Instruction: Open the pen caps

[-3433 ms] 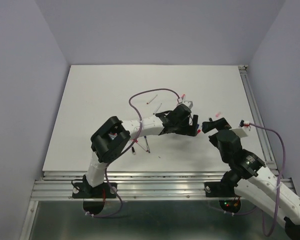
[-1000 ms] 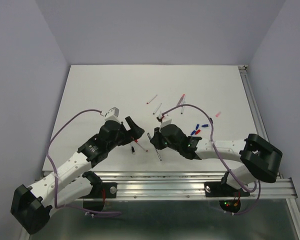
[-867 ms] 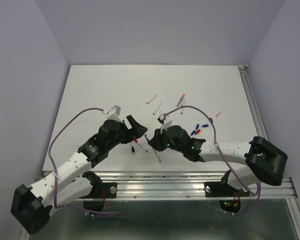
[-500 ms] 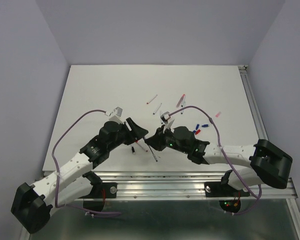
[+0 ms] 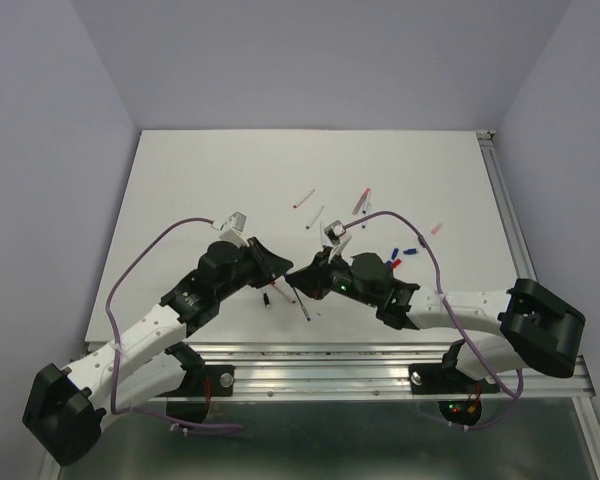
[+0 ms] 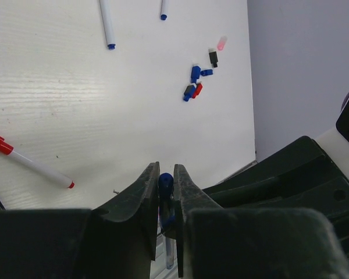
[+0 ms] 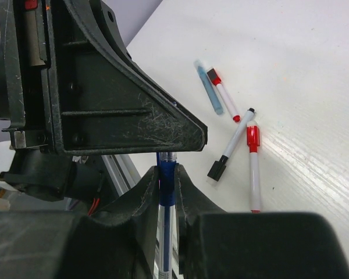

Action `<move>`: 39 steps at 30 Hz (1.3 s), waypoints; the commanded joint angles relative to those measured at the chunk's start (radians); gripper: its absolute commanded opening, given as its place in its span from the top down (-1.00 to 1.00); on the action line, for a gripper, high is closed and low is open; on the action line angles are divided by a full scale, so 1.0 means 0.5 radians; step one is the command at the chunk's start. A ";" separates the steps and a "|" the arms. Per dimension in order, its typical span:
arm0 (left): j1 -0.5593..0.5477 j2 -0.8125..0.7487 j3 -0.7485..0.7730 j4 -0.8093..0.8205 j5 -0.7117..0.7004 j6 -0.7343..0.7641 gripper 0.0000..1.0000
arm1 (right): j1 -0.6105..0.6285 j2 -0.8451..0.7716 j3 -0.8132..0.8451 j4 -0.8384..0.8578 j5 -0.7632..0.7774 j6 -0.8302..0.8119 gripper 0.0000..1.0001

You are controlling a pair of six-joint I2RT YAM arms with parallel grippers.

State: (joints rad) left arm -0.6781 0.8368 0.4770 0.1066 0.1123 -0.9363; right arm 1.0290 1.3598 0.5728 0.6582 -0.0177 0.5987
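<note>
A blue pen (image 7: pixel 167 195) is held between both grippers above the near middle of the table (image 5: pixel 200 200). My right gripper (image 7: pixel 167 170) is shut on its barrel, on the blue grip section. My left gripper (image 6: pixel 166 172) is shut on the pen's blue cap (image 6: pixel 166 185), whose tip shows between the fingers. In the top view the left gripper (image 5: pixel 280 268) and right gripper (image 5: pixel 304 275) meet tip to tip, and the pen's barrel (image 5: pixel 306 306) slants down toward the table's near edge. Loose pen caps (image 5: pixel 392 263) in blue and red lie to the right, with a pink one (image 5: pixel 437 229) beyond.
Uncapped pens (image 5: pixel 314 217) lie scattered behind the grippers. Under the arms lie a red-capped pen (image 7: pixel 253 168), a black-capped pen (image 7: pixel 232 145) and another red-capped one (image 6: pixel 23 160). The aluminium rail (image 5: pixel 330 360) runs along the near edge.
The right gripper lifted the blue pen, and the left gripper came to it. The left jaws, wide open a second ago, have closed onto the pen's cap.
</note>
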 commanded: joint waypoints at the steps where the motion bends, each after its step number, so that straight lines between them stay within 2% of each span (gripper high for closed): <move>1: 0.000 -0.020 -0.021 0.090 0.012 -0.002 1.00 | 0.013 -0.023 -0.004 0.101 -0.004 0.011 0.60; 3: 0.000 -0.038 -0.015 0.100 -0.016 -0.005 1.00 | 0.016 -0.020 0.023 0.037 -0.056 -0.013 0.46; 4: 0.000 -0.041 -0.012 0.097 -0.025 0.001 1.00 | 0.016 -0.017 0.029 -0.018 -0.081 -0.025 0.32; 8: 0.000 -0.060 0.034 0.100 -0.083 0.004 1.00 | 0.019 -0.017 0.011 -0.071 -0.213 -0.038 0.17; 11: 0.000 -0.048 0.067 0.097 -0.105 0.010 1.00 | 0.016 -0.008 0.002 -0.110 -0.271 -0.041 0.14; 15: 0.000 -0.020 0.098 0.112 -0.166 0.023 1.00 | 0.019 0.008 -0.013 -0.129 -0.369 -0.010 0.77; 18: 0.000 -0.020 0.156 0.112 -0.270 0.050 1.00 | 0.019 -0.004 -0.069 -0.120 -0.428 0.042 0.97; 22: 0.003 -0.023 0.233 0.161 -0.424 0.047 1.00 | 0.050 -0.038 -0.249 -0.062 -0.547 0.131 0.99; 25: 0.025 0.017 0.294 0.173 -0.589 0.114 1.00 | 0.175 -0.096 -0.378 0.027 -0.606 0.198 0.99; 28: 0.135 0.127 0.435 0.173 -0.694 0.191 1.00 | 0.390 -0.139 -0.492 0.033 -0.532 0.287 0.99; 30: 0.264 0.182 0.549 0.152 -0.664 0.228 1.00 | 0.530 -0.136 -0.520 0.040 -0.483 0.367 0.99; 34: 0.334 0.223 0.629 0.170 -0.568 0.265 1.00 | 0.568 -0.158 -0.578 0.070 -0.392 0.465 0.99; 39: 0.335 0.207 0.546 0.042 -0.513 0.290 1.00 | 0.565 -0.277 -0.425 -0.334 0.001 0.410 0.99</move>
State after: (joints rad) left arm -0.5121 0.9524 0.7582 0.1520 -0.1616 -0.8299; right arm 1.3144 1.2713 0.3058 0.5934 -0.1844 0.8047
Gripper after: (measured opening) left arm 0.218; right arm 0.104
